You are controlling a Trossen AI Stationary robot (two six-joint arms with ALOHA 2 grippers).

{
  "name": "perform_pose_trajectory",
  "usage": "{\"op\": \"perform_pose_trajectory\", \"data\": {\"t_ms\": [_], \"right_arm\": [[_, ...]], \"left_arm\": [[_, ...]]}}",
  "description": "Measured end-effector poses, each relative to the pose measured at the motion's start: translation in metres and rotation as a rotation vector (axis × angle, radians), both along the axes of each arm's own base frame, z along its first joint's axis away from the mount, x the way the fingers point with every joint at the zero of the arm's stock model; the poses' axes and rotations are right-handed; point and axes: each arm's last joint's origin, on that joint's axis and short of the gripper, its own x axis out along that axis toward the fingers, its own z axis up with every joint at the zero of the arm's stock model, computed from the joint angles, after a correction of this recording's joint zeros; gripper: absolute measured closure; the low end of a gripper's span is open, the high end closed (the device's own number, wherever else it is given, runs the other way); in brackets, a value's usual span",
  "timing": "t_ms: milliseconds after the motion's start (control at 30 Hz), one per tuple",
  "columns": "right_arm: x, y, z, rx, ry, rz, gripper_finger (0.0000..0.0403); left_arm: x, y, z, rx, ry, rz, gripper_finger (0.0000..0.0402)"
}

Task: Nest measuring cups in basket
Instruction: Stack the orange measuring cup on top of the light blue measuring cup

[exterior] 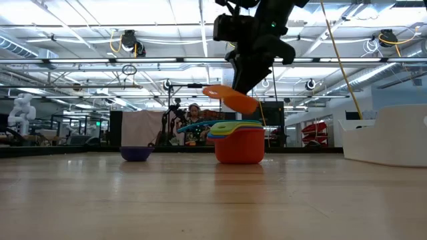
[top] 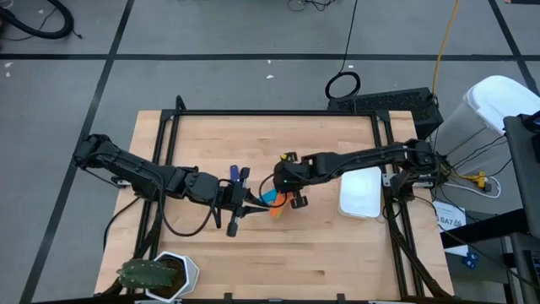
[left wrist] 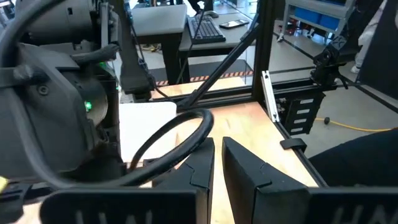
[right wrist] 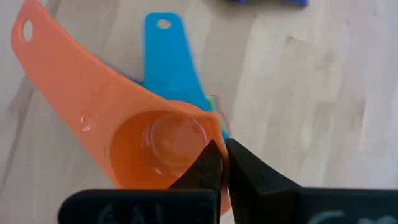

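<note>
A stack of nested measuring cups (exterior: pixel 239 145), red at the bottom with yellow, green and blue rims above, stands on the table's middle (top: pixel 268 198). Just above it hangs an orange cup (exterior: pixel 233 99), with my right gripper (exterior: pixel 244 88) shut on it. A dark blue cup (exterior: pixel 136 153) rests on its base on the wood, left of the stack (top: pixel 239 174). The white basket (top: pixel 361 192) lies flat at the right. My left gripper (top: pixel 246 203) hovers just left of the stack, its fingers (left wrist: pixel 200 167) together with nothing between them. My right gripper pinches the orange cup's wall at its rim (right wrist: pixel 205 132), on the side opposite the handle, one finger inside the bowl and one outside. The fingers come slanting down from above. The cup is lifted clear and tilted, its handle (right wrist: pixel 43 50) sticking out over the stack's blue handle (right wrist: pixel 165 56).
A white hexagonal pot with a plant (top: pixel 164 274) stands at the near left corner. A black frame (top: pixel 278 113) runs round the tabletop. Bare wood lies in front of the stack and between it and the basket (exterior: pixel 393 137).
</note>
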Motion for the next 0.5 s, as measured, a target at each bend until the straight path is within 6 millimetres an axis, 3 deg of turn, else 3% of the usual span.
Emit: {"op": "perform_pose_trajectory", "data": {"t_ms": [500], "right_arm": [[-0.005, -0.021, -0.001, 0.141, 0.028, -0.249, 0.0403]], "left_arm": [[0.001, 0.0, 0.002, -0.004, -0.021, 0.003, 0.0364]]}}
